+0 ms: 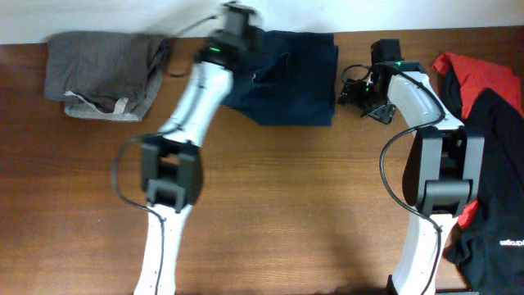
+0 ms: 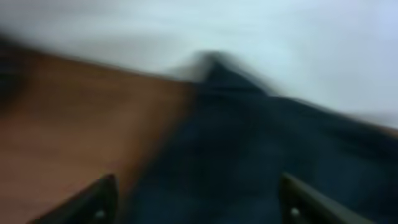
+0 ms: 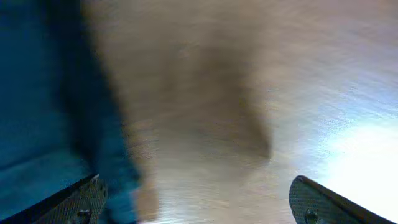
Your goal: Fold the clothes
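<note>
Wooden table bears navy shorts — left hand and right hand both gape wide, holding nothing

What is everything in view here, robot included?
Grey garment: one, grey, crumpled, far left of table.
Navy garment: one, dark blue, far centre of table.
Red-and-black clothes: heap, count unclear, right edge.
Table: one, brown wood.
Left arm: one, white and black, reaching to the navy garment.
Right arm: one, white and black, right of that garment.
Left gripper: one, dark, open above the navy garment.
Right gripper: one, dark, open over bare table beside it.
</note>
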You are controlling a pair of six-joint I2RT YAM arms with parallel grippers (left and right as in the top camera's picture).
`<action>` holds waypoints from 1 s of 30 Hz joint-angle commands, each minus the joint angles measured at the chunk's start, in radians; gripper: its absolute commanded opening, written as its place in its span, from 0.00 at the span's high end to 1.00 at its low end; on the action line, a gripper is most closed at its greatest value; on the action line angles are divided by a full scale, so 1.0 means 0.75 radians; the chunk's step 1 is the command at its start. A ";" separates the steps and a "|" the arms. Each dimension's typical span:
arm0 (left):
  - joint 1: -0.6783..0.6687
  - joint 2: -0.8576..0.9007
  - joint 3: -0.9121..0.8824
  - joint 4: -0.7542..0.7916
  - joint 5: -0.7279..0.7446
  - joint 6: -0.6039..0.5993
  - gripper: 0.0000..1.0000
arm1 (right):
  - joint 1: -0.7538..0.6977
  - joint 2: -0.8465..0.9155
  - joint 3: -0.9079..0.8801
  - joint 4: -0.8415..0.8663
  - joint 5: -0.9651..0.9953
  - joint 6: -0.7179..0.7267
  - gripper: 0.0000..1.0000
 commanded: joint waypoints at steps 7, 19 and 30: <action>0.322 -0.082 0.039 -0.334 0.072 0.092 0.01 | 0.026 0.000 0.106 0.109 -0.734 -0.208 0.02; 0.429 -0.082 0.039 -0.432 0.076 0.093 0.01 | 0.368 0.000 0.411 0.256 -0.226 0.069 0.02; 0.428 -0.082 0.037 -0.481 0.076 0.093 0.01 | 0.407 0.021 0.411 0.388 -0.180 0.134 0.02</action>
